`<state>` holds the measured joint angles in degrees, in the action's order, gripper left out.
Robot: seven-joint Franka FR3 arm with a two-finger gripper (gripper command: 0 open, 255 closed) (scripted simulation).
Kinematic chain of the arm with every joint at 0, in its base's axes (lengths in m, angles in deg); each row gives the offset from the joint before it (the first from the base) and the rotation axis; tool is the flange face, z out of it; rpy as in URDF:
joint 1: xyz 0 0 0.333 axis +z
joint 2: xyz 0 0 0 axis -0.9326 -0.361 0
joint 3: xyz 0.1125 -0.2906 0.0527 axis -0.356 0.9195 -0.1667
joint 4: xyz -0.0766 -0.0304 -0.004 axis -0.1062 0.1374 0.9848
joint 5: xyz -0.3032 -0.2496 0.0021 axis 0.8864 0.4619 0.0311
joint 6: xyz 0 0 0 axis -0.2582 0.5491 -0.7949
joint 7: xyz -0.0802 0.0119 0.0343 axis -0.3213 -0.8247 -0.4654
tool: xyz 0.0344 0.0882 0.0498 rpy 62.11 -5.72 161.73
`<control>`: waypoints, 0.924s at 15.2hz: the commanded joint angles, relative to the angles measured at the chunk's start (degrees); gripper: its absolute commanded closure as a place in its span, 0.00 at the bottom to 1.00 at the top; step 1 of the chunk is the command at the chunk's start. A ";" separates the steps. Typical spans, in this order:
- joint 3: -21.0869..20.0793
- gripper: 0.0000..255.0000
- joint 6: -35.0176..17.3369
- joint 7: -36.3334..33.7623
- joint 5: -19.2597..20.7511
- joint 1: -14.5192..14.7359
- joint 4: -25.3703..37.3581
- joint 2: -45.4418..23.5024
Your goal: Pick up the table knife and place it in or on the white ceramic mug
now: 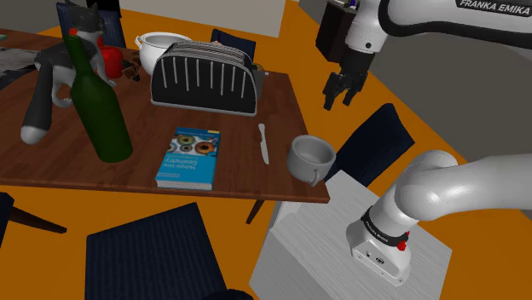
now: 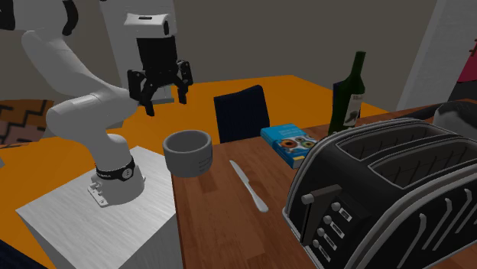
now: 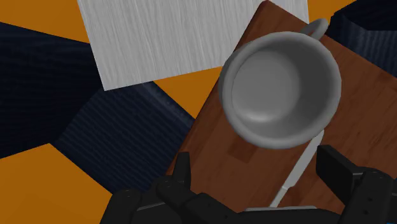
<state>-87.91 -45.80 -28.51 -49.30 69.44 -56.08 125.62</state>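
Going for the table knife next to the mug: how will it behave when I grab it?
The knife lies flat and thin on the table, so it will probably offer little edge and may skid on the smooth wood. It looks rigid, unlikely to flex. Being long, gripped off-centre it may swing, and likely lean in the mug.

The white arm (image 1: 490, 7) carries the brand "FRANKA EMIKA" in white capitals on a dark strip along its upper link, seen in the shoulder view. The blue book (image 1: 189, 157) on the table has printed lines on its cover, too small to read. The green bottle (image 2: 350, 107) bears a pale label, and the black band (image 1: 381, 228) at the arm's base has small white lettering; neither can be read.
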 commanded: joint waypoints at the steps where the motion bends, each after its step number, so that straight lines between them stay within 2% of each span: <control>1: 0.00 0.00 0.00 0.00 0.00 0.00 0.00 0.00; 8: -8.59 0.00 -11.75 -14.85 -2.50 -1.29 -0.81 -11.07; 14: -14.97 0.00 -20.63 -28.18 -1.24 -3.38 2.57 -24.02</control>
<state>-102.04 -64.32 -54.47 -51.23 66.76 -54.39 104.69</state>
